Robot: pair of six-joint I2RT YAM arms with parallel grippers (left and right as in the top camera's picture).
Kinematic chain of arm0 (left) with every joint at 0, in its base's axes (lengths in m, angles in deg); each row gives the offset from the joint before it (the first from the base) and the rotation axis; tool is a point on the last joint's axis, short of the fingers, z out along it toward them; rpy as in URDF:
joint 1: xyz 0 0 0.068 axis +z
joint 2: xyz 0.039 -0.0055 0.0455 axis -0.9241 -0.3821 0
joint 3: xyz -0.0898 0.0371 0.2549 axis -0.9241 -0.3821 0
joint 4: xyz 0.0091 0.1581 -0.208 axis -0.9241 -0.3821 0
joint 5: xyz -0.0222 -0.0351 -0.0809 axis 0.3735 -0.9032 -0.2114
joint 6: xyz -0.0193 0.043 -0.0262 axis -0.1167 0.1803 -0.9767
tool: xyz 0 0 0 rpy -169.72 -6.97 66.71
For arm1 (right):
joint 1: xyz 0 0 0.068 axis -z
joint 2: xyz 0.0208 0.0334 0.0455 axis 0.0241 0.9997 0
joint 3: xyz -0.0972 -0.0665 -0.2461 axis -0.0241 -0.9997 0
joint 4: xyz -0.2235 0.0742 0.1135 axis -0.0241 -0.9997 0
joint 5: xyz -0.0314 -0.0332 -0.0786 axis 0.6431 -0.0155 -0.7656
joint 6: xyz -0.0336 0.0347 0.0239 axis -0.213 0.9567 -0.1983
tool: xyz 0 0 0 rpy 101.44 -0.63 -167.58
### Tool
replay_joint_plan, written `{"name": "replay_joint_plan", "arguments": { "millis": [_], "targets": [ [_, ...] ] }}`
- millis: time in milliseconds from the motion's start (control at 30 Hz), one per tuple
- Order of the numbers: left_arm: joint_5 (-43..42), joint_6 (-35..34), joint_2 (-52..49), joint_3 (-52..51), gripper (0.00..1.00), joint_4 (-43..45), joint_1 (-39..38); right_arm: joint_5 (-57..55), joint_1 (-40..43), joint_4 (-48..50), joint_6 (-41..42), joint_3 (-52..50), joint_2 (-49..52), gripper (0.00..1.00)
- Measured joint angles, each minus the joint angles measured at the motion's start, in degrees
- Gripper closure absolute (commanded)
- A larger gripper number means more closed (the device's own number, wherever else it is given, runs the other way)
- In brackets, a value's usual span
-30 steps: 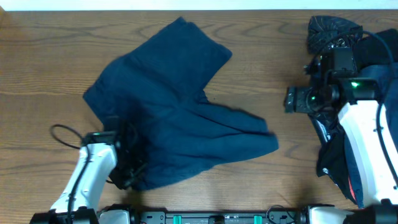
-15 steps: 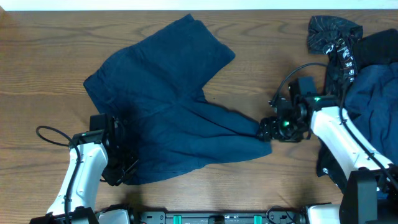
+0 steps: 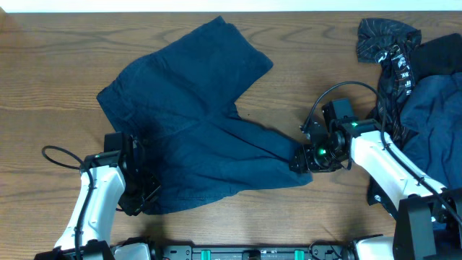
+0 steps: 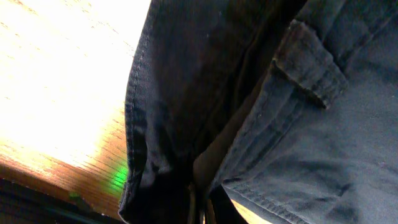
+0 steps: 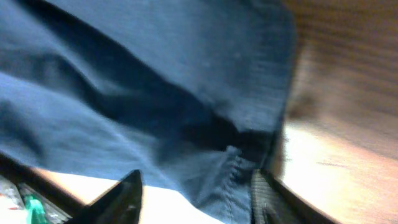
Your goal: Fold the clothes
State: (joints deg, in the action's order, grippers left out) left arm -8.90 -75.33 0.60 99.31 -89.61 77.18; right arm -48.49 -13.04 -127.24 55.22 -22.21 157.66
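Seen from overhead, the trousers (image 3: pixel 191 119) lie spread on the table (image 3: pixel 50 65), left of the middle. 1 leg points toward the far edge and the other leg toward the right. My left gripper (image 3: pixel 136 193) sits on their near left corner, and my right gripper (image 3: pixel 300 160) is at the end of the right leg. At the right edge of the table is a pile (image 3: pixel 433 108) of navy cloth, well apart from the trousers. A black garment (image 3: pixel 386 37) with white print lies at its far end. A cable (image 3: pixel 54 155) makes a loop on the wood beside my left arm.

The overhead view shows my fingers. The left wrist view shows the grip better. There the cloth fills about two thirds of the picture, a stitched edge (image 4: pixel 134 106) runs down the left side, and a belt loop (image 4: pixel 308 65) is at the upper right. The folds come together in a narrow pinch at the bottom middle, so my left gripper is closed on the trousers. A green spot (image 4: pixel 118 177) shines on the wood beside the edge.

The right wrist view is blurred. It shows my 2 fingers (image 5: pixel 124 200) standing apart, with the hem (image 5: pixel 233 171) of the leg lying between them, not pressed. My right gripper is open around this hem
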Motion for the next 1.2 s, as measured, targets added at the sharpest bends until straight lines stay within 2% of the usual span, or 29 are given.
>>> {"name": "replay_joint_plan", "arguments": {
  "millis": [200, 433, 500, 567, 800, 900, 1033, 1067, 1200],
  "targets": [
    [0.0, 0.0, 0.0, 0.0, 0.94, 0.0, 0.0, -6.7, 0.0, 0.0, 2.2, 0.0, 0.0, 0.45],
    [0.0, 0.0, 0.0, 0.0, 0.94, 0.0, 0.0, -4.1, -0.5, -2.1, 2.9, -0.4, 0.0, 0.53],
    [0.0, 0.0, 0.0, 0.0, 0.94, 0.0, 0.0, -2.3, -1.0, -2.3, 2.8, -0.9, 0.0, 0.64],
    [0.0, 0.0, 0.0, 0.0, 0.94, 0.0, 0.0, -0.9, -1.8, -2.7, 2.6, -1.6, 0.0, 0.99],
    [0.0, 0.0, 0.0, 0.0, 0.94, 0.0, 0.0, 0.7, -1.9, 2.9, 2.9, -1.4, 0.0, 0.99],
    [0.0, 0.0, 0.0, 0.0, 0.94, 0.0, 0.0, 0.5, -0.1, 3.3, 3.0, 2.8, 0.0, 0.99],
    [0.0, 0.2, 0.0, 0.0, 0.94, 0.0, 0.0, 0.1, 3.5, 6.0, 3.1, 13.3, 0.0, 0.99],
    [-0.3, 0.2, 0.0, 0.0, 0.94, 0.1, 0.0, 0.1, 4.2, 6.9, 3.2, 15.7, 0.0, 0.97],
    [-0.3, 0.2, 0.0, 0.1, 0.94, 0.1, 0.1, -1.0, 5.1, 10.3, 3.6, 19.3, -0.6, 0.69]
  ]
}}
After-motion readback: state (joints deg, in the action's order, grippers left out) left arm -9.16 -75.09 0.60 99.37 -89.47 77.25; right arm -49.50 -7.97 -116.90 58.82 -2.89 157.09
